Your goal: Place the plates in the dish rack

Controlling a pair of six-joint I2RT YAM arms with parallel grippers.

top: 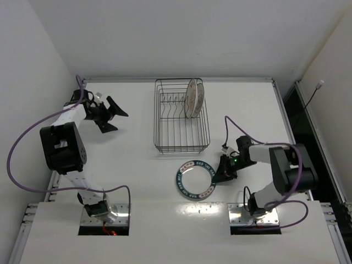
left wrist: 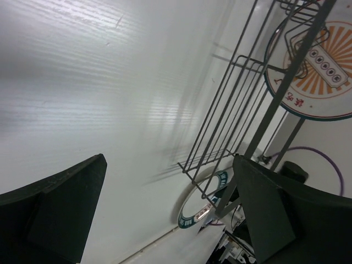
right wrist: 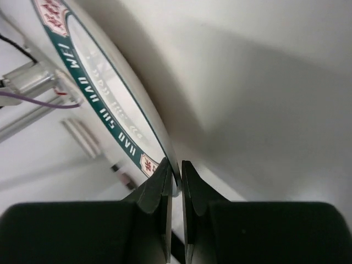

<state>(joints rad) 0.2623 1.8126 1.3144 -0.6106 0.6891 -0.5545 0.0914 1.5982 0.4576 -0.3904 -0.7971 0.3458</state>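
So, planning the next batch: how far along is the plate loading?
Done: two plates seem to stand in the dish rack. In hand: the right hand is shut on the teal-rimmed plate's rim, on the table. Remaining: lift and rack it.

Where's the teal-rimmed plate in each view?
Top external: teal-rimmed plate lower centre, just on the near side of the dish rack.
Left wrist: bottom centre, seen past the rack's corner.
Right wrist: upper left to centre, rim pinched by the right gripper.
Shared landmark: the dish rack links top and left wrist; the right gripper on the rim links top and right wrist.
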